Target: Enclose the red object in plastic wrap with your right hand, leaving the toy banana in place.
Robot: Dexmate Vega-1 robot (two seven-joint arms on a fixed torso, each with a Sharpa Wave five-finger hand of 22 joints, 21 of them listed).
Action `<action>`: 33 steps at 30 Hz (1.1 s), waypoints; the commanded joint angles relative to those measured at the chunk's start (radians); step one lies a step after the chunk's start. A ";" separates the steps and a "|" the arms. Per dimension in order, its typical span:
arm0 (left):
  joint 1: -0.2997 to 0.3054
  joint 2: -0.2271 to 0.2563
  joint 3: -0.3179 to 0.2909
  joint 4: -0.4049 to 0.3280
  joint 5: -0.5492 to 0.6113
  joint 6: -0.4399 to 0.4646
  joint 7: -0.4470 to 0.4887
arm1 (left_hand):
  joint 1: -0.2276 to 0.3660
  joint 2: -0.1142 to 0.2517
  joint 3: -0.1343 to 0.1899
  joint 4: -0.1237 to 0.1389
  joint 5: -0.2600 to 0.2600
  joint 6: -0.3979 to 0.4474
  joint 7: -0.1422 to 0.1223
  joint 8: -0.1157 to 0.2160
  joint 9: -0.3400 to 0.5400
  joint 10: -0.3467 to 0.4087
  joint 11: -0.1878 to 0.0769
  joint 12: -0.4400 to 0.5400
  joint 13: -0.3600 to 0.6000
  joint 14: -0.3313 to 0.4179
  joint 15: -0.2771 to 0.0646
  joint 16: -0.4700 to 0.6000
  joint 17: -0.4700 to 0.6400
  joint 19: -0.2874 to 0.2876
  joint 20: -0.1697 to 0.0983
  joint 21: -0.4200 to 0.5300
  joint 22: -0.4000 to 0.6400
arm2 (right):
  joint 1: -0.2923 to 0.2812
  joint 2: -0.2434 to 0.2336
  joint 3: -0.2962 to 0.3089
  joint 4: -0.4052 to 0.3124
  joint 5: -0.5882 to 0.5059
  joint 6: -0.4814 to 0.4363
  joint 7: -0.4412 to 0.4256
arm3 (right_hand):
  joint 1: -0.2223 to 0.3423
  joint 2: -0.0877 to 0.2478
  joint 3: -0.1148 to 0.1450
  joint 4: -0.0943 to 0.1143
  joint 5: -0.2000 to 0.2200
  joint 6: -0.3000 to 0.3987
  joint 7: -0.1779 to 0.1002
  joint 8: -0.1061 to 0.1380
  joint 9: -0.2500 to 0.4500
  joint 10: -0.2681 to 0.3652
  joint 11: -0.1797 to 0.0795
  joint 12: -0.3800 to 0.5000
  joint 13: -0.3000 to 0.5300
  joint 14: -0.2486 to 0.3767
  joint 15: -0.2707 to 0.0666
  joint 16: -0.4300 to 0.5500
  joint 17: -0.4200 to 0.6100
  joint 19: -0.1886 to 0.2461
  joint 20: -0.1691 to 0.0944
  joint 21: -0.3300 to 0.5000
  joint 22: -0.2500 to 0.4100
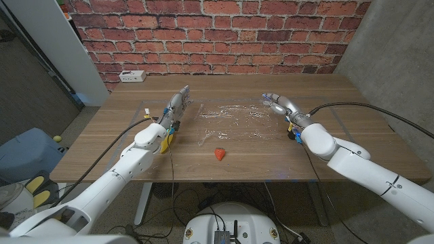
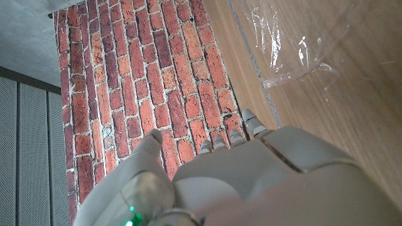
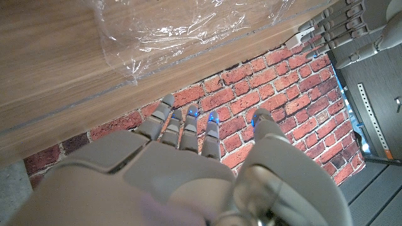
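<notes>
red object [image 1: 220,154] lies near-left of right hand [image 1: 279,104].

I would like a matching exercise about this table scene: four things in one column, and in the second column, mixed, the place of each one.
Things:
1. red object
2. plastic wrap
3. toy banana
4. white power strip

Places:
A. at the far left corner of the table, near the brick wall
B. spread on the middle of the table, between the two robot hands
C. alone on bare wood near the front edge, in front of the wrap
D. beside the left wrist, partly hidden by the arm

Right pairs: 1-C, 2-B, 3-D, 4-A
</notes>
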 commanded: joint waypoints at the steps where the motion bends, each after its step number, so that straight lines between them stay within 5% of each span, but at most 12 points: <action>1: 0.037 0.023 -0.003 -0.059 0.004 0.017 0.016 | 0.003 0.003 0.001 -0.005 0.006 -0.014 0.006 -0.001 0.004 -0.036 0.004 -0.001 0.003 -0.037 0.002 -0.003 0.002 -0.069 0.000 -0.002 0.003 | -0.026 -0.052 -0.021 -0.117 -0.101 -0.096 0.045 | 0.012 0.000 0.006 0.001 0.003 0.008 -0.002 -0.001 0.002 0.009 -0.001 0.004 0.003 0.010 -0.004 0.005 0.003 0.006 0.020 0.005 0.003; 15: 0.060 0.027 -0.001 -0.075 0.004 0.004 0.012 | 0.003 0.003 0.001 -0.007 0.006 -0.014 0.000 0.001 0.004 -0.037 0.006 -0.001 0.003 -0.038 0.002 -0.003 0.002 -0.070 0.011 -0.007 0.003 | -0.065 -0.109 -0.050 -0.287 -0.218 -0.254 0.087 | 0.011 -0.008 0.001 0.002 0.002 0.008 -0.007 -0.009 0.002 0.013 -0.010 -0.003 0.004 0.036 -0.016 0.011 0.004 0.038 0.034 0.014 0.004; 18: 0.062 0.026 0.000 -0.072 0.002 0.001 0.006 | 0.003 0.003 0.001 -0.007 0.006 -0.014 -0.002 0.001 0.004 -0.037 0.006 -0.001 0.003 -0.038 0.004 -0.003 0.002 -0.071 0.016 -0.008 0.003 | -0.066 -0.113 -0.065 -0.309 -0.243 -0.266 0.099 | 0.012 -0.009 0.001 0.002 0.002 0.009 -0.007 -0.009 0.002 0.014 -0.011 -0.004 0.004 0.042 -0.016 0.012 0.005 0.038 0.037 0.013 0.004; 22: 0.061 0.025 0.004 -0.068 -0.001 -0.003 -0.006 | 0.003 0.004 0.001 -0.008 0.006 -0.013 -0.007 0.002 0.004 -0.037 0.006 -0.001 0.003 -0.039 0.004 -0.003 0.002 -0.071 0.020 -0.010 0.003 | -0.063 -0.111 -0.081 -0.326 -0.271 -0.273 0.110 | 0.020 -0.010 0.003 -0.002 0.004 0.011 -0.007 -0.011 0.003 0.018 -0.007 -0.006 0.004 0.059 -0.023 0.016 0.004 0.055 0.005 0.018 0.004; 33: 0.070 0.027 0.005 -0.066 -0.005 -0.016 -0.023 | 0.003 0.003 0.001 -0.008 0.005 -0.014 -0.009 0.002 0.004 -0.039 0.006 -0.001 0.003 -0.039 0.002 -0.003 0.002 -0.072 0.026 -0.012 0.003 | -0.022 -0.100 -0.147 -0.353 -0.355 -0.279 0.192 | 0.032 -0.006 0.008 -0.007 0.005 0.016 -0.010 -0.012 0.003 0.028 -0.010 -0.007 0.004 0.078 -0.035 0.019 0.003 0.066 0.010 0.019 0.004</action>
